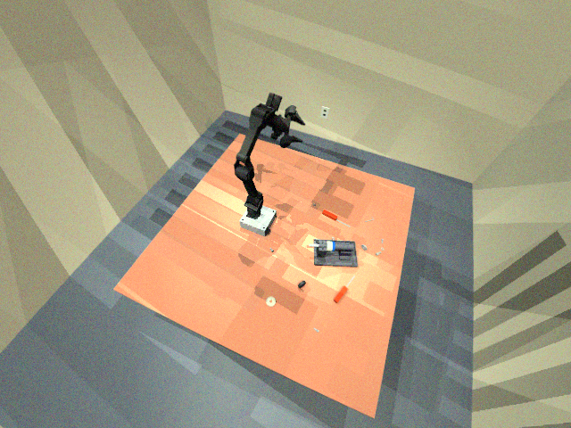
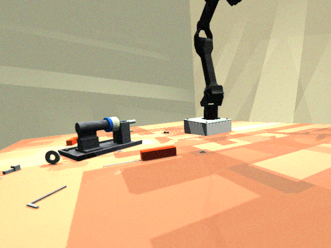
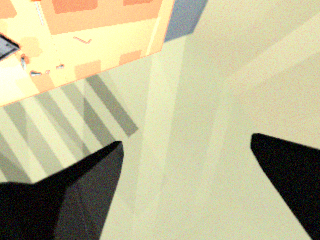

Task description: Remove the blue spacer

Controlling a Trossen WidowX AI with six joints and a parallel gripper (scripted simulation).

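A dark fixture on a base plate (image 1: 335, 252) (image 2: 100, 148) holds a big dark housing block (image 2: 89, 133) and a smaller support post (image 2: 122, 132). A grey shaft runs through both, and its end (image 2: 131, 121) sticks out past the post. A blue spacer (image 2: 109, 124) (image 1: 329, 246) sits on the shaft against the housing, with a white spacer (image 2: 115, 123) beside it. My gripper (image 1: 293, 127) is open and empty, raised high above the far edge of the mat, far from the fixture. In the wrist view its fingers (image 3: 185, 150) frame only the wall and floor.
The arm's base (image 1: 258, 219) (image 2: 207, 126) stands on the orange mat. Two red-handled screwdrivers (image 1: 329, 214) (image 1: 340, 293), both also in the exterior view (image 2: 158, 152), a black ring (image 2: 52, 156), a white ring (image 1: 270, 303), a hex key (image 2: 45, 197) and small loose parts lie around.
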